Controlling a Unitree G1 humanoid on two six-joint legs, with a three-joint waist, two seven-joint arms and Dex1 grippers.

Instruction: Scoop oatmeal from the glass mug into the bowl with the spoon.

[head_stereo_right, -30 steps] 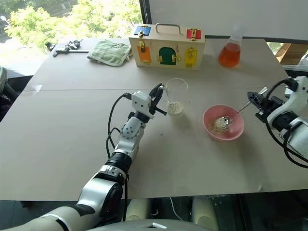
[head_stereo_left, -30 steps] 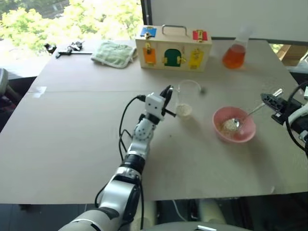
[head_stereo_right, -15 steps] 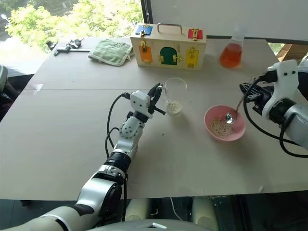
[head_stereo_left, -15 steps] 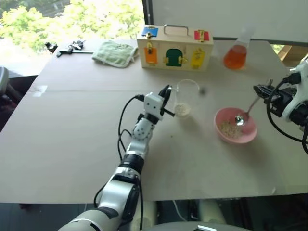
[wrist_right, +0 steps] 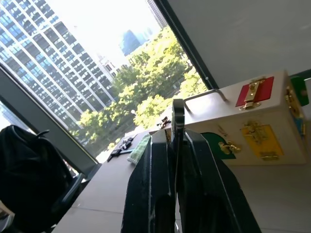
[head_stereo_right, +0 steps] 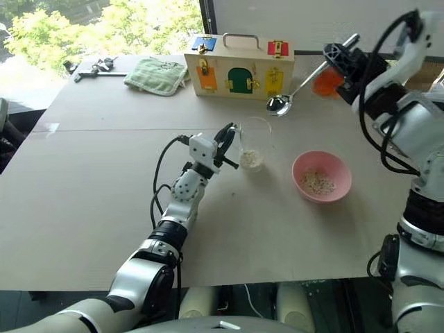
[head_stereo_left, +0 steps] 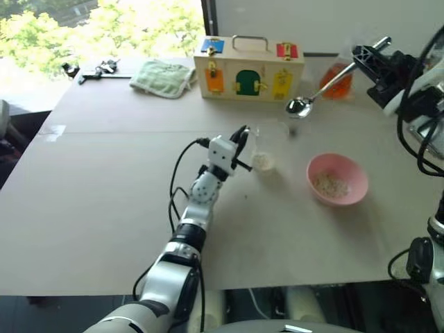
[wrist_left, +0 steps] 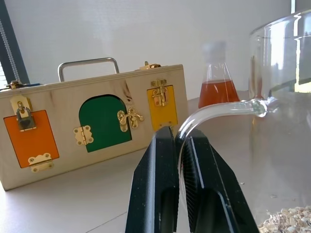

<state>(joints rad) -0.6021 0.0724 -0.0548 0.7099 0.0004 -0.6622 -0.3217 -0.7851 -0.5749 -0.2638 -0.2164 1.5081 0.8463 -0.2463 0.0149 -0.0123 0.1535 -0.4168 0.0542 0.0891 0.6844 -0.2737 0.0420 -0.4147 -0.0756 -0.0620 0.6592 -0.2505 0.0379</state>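
**Empty spoon held high over the glass mug: a clumsy descent could knock or miss it**

The right tool (head_stereo_right: pixel 341 61) is clamped on the thin handle of the spoon (head_stereo_right: pixel 297 89), which hangs high above the surface (head_stereo_right: pixel 83 187); its shiny oval bowl looks empty and points down toward the glass mug (head_stereo_right: pixel 254 142). In the right wrist view the handle (wrist_right: pixel 178 127) sits edge-on between two closed fingers (wrist_right: pixel 158 184). Such a narrow pinch could let the spoon pivot or slip if its tip strikes the glass rim.

The left tool (head_stereo_right: pixel 226 142) is closed on the mug's clear handle (wrist_left: pixel 221 110), steadying it. The mug's mouth is narrow, so a descent off-centre would hit the rim and push against that hold, tipping the mug or spilling the oatmeal (head_stereo_right: pixel 252 157) lying low inside. Reaching that shallow layer needs a deep, steep entry.

Just beside the mug to the right stands the pink bowl (head_stereo_right: pixel 321 176), with some oatmeal in it. Behind are a wooden latch box (head_stereo_right: pixel 239 66) and a flask of orange liquid (head_stereo_left: pixel 338 78), close to the raised right arm.
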